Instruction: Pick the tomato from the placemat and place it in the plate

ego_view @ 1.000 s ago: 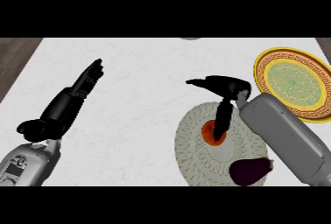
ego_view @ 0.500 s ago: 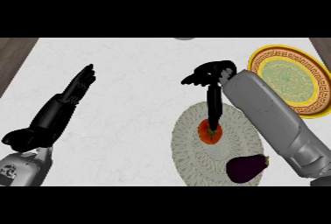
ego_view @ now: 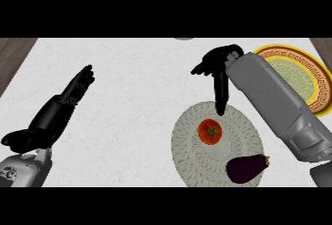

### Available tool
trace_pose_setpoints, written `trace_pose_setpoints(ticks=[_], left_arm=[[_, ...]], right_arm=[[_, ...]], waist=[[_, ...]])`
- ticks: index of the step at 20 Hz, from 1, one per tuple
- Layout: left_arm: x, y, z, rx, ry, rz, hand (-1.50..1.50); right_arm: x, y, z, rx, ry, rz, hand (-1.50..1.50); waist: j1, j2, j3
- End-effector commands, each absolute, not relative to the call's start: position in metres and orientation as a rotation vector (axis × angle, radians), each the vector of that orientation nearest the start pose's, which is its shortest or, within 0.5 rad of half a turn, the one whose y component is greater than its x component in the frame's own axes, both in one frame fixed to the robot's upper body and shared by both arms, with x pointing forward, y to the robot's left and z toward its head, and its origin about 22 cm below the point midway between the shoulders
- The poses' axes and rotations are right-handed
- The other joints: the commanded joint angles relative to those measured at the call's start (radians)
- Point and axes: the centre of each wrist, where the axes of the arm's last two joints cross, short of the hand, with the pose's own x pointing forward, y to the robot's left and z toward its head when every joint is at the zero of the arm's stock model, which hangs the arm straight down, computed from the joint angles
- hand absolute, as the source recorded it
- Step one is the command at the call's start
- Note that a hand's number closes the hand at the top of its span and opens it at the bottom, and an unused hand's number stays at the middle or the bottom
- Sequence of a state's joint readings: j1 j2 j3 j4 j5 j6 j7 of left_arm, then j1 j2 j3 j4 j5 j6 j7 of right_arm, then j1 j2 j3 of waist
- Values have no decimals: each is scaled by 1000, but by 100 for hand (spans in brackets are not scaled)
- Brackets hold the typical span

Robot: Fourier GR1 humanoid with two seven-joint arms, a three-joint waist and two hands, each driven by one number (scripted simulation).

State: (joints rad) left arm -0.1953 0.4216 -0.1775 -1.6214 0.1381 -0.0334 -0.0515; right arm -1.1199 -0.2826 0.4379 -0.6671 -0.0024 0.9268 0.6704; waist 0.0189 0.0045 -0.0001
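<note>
A white marbled counter (ego_view: 130,74) fills the view, with brown wood showing at its far corners. Nearest the robot, a dark purple eggplant (ego_view: 246,168) lies on the near right part of a round, pale woven placemat (ego_view: 194,162). The tomato (ego_view: 209,131) sits on the same placemat, a little past its middle, with its green stalk end facing up; nothing touches it. To the left, well apart from the placemat, the left hand (ego_view: 74,90) rests over the counter, its fingers straight and together, pointing away, holding nothing. Farther off, the right hand (ego_view: 224,57) hangs beyond the tomato, its grey forearm slanting in from the lower right. One long digit points straight back toward the placemat's far edge, and the other fingers are spread and lightly bent, grasping nothing. At the far right lies the yellow plate (ego_view: 319,88) with its patterned gold rim, partly hidden by that forearm.
</note>
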Motion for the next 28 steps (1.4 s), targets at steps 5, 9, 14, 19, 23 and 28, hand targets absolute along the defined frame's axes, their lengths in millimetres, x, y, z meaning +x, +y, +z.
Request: trace_pose_setpoints(ticks=[5, 9, 14, 19, 23, 28], left_arm=[[281, 263, 80, 16, -1766, -481, 0], [280, 254, 74, -12, -1790, -471, 0], [274, 252, 70, 15, -1774, -467, 0], [274, 252, 84, -11, -1772, -456, 0], [270, 279, 73, 12, -1783, -454, 0], [269, 253, 63, 20, -1760, -455, 0]], right_arm=[[448, -128, 126, -49, -453, 1545, -150], [450, -130, 115, -56, -429, 1569, -150], [436, -137, 91, -28, -374, 1635, -150], [433, -124, 79, -6, -329, 1658, -150], [423, -127, 65, 16, -274, 1690, -150], [412, -120, 47, 42, -239, 1719, -150]], waist=[[-4, 0, 0], [9, 6, 0], [-10, -3, 0], [-7, -3, 0], [-15, -5, 0], [-15, -5, 0]])
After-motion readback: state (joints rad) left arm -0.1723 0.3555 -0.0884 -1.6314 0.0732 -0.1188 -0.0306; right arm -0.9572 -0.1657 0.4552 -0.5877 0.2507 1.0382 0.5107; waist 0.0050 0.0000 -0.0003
